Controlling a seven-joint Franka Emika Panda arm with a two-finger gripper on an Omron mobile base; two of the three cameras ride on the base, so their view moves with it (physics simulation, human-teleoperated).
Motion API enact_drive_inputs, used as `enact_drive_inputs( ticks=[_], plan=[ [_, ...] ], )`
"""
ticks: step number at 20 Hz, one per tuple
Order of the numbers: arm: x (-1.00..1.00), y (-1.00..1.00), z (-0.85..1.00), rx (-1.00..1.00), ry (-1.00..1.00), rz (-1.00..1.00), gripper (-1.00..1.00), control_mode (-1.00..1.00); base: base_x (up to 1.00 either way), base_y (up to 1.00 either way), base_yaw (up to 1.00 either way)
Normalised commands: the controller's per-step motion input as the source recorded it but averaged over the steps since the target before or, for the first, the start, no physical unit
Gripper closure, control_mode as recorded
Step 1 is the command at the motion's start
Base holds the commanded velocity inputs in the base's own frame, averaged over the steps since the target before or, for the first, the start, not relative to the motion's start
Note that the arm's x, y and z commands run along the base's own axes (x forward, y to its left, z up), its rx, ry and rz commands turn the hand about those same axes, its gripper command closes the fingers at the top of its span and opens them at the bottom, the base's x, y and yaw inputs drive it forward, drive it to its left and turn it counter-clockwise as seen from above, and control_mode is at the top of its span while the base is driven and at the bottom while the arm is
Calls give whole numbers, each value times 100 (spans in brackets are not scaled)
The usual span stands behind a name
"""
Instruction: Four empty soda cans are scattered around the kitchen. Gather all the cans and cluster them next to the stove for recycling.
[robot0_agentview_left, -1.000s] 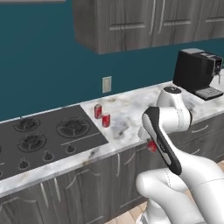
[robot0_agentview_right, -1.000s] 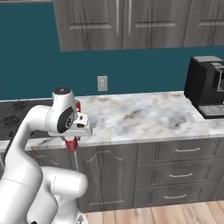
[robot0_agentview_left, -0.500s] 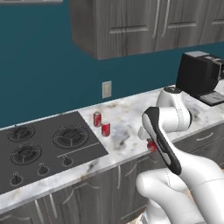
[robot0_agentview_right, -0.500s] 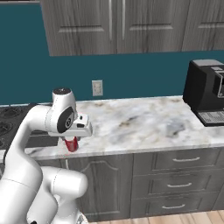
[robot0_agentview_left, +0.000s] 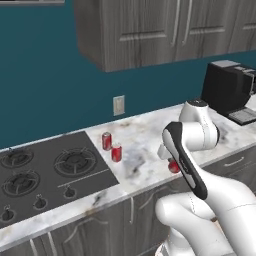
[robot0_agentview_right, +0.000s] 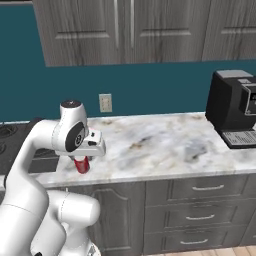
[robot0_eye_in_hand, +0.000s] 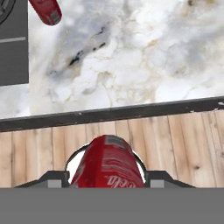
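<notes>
At the left of the left base view lies the flat dark grey gas stove (robot0_agentview_left: 45, 172) with round black burners, and just beside its right edge 2 small red cylindrical soda cans (robot0_agentview_left: 111, 146) with silver tops stand close together on the white marbled stone counter (robot0_agentview_left: 145, 145). Further right, at the counter's front edge, the white arm's two-finger gripper (robot0_agentview_right: 82, 161) has its fingers clamped on either side of a 3rd red soda can (robot0_eye_in_hand: 109, 164), held above the wooden plank floor (robot0_eye_in_hand: 175, 148).

Two soda cans (robot0_agentview_left: 111, 147) crowd the stove (robot0_agentview_left: 45, 175) edge; marble counter (robot0_agentview_right: 165, 145) rightward lies open.
</notes>
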Motion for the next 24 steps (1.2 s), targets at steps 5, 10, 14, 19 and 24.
enact_drive_inputs(
  ticks=[5,10,14,19,24],
  plan=[
    [0,0,0,0,0,0,100,100,39,-14,5],
    [0,0,0,0,0,0,100,100,24,-15,5],
    [0,0,0,0,0,0,100,100,19,-13,4],
    [17,0,-9,0,11,3,100,-100,11,-1,1],
    [22,0,-16,0,16,16,100,-100,0,0,0]
  ],
)
